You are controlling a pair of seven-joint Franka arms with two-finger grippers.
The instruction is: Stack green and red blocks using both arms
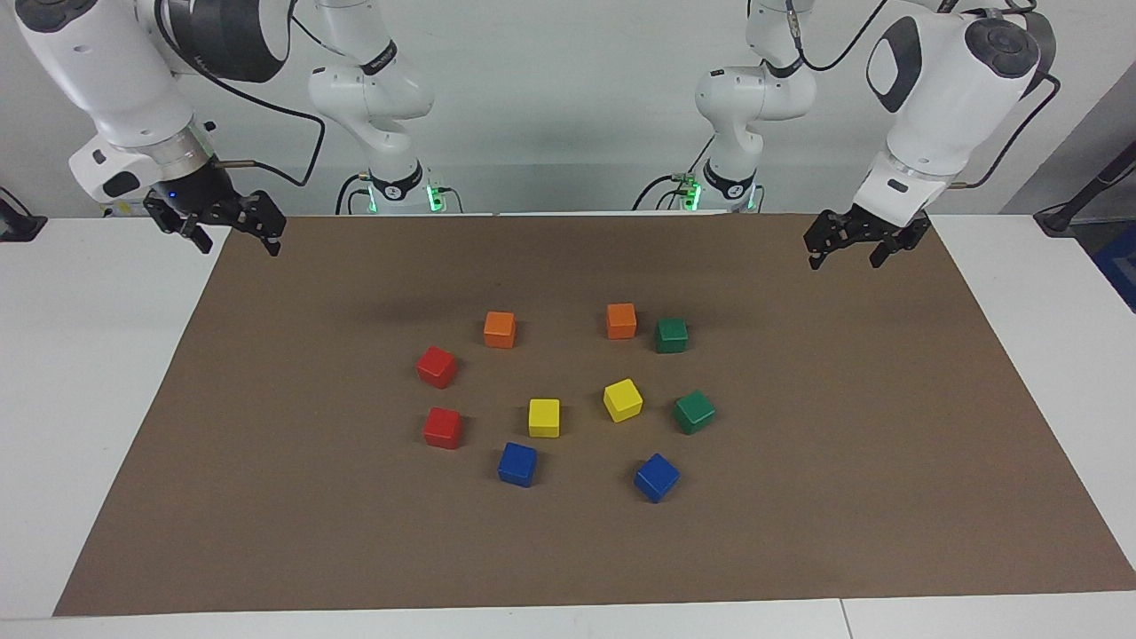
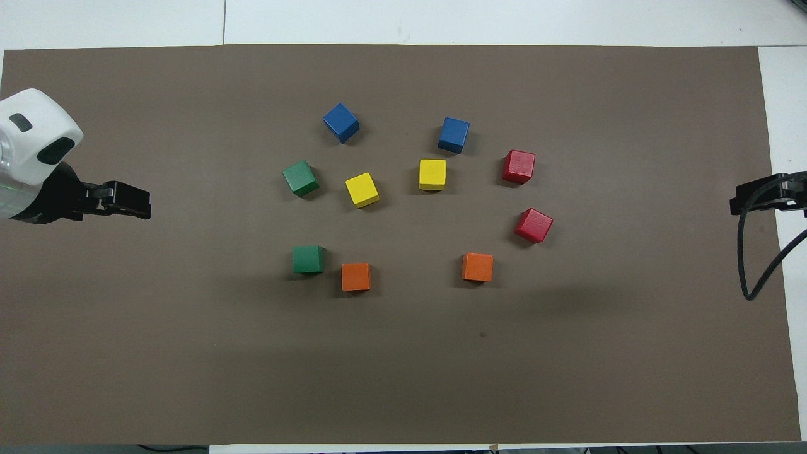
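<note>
Overhead view, green blocks, red blocks unstacked, left gripper, right gripper jaws apart, empty

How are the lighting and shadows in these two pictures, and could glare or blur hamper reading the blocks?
Facing view: even, diffuse light; each cube, such as the red blocks, casts only a small soft shadow, and two faint broad shadows lie on the brown mat nearer the robots. Overhead view: the green blocks look sharp, with no strong glare; a faint broad shadow darkens the mat nearer the robots.
</note>
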